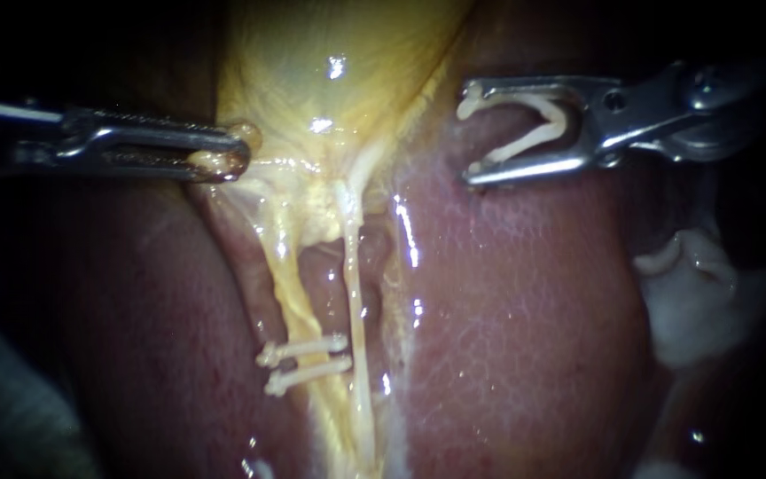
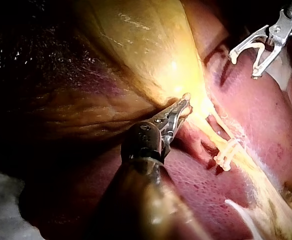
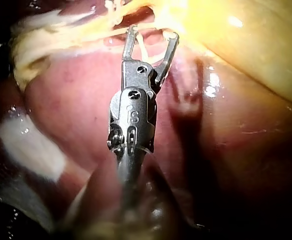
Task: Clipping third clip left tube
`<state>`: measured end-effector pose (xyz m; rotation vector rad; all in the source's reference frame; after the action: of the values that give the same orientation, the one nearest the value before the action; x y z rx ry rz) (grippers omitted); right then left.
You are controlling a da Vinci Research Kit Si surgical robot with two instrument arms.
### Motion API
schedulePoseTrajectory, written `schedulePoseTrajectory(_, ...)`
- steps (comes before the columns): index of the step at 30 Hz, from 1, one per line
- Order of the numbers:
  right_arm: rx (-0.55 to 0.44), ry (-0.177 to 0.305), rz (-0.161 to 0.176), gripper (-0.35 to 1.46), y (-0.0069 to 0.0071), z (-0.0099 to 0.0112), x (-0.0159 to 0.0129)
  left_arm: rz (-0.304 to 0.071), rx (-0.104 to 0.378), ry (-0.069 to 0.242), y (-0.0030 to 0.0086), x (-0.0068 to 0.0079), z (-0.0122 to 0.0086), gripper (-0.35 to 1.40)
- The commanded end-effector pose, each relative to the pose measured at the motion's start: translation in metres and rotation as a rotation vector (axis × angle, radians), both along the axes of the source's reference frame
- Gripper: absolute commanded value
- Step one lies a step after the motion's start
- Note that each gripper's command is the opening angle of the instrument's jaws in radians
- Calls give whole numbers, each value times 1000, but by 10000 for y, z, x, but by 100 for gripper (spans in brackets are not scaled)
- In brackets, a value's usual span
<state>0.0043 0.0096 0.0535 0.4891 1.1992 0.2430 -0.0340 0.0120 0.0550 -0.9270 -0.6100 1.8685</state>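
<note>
My left instrument (image 1: 228,151) comes in from the left, its jaws shut on the lower edge of the yellow gallbladder (image 1: 330,62). The left wrist view shows the same hold (image 2: 184,102). My right instrument (image 1: 470,133) hangs over the liver (image 1: 525,302) at the upper right, away from the tubes. Its wide-spread jaws carry an open white clip (image 1: 534,133), which touches both of them. Two white clips (image 1: 305,346) (image 1: 308,371) sit close together across the yellow left tube (image 1: 287,293). A thin pale right tube (image 1: 353,293) runs beside it.
A pale whitish lump (image 1: 693,302) lies at the right edge of the liver, below my right instrument's shaft. Wet, glistening liver lobes flank the tubes on both sides. In the right wrist view, the tubes and yellow tissue (image 3: 86,35) lie just ahead of the loaded jaws.
</note>
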Motion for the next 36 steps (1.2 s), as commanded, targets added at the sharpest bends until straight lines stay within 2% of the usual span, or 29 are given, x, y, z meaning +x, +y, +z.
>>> schedulePoseTrajectory(1,33,0,-1,49,-6,2,6,0,0,0,0,0,0,-35)
schedulePoseTrajectory(7,184,1,-23,48,-34,12,34,0,0,0,0,0,0,-35)
schedulePoseTrajectory(17,401,-2,-29,48,-70,43,68,0,0,0,0,0,0,-35)
schedulePoseTrajectory(26,514,-1,-35,48,-85,77,88,0,0,1,-1,0,0,-35)
schedulePoseTrajectory(36,543,-9,-21,49,-88,125,86,-1,0,1,-1,0,-1,-35)
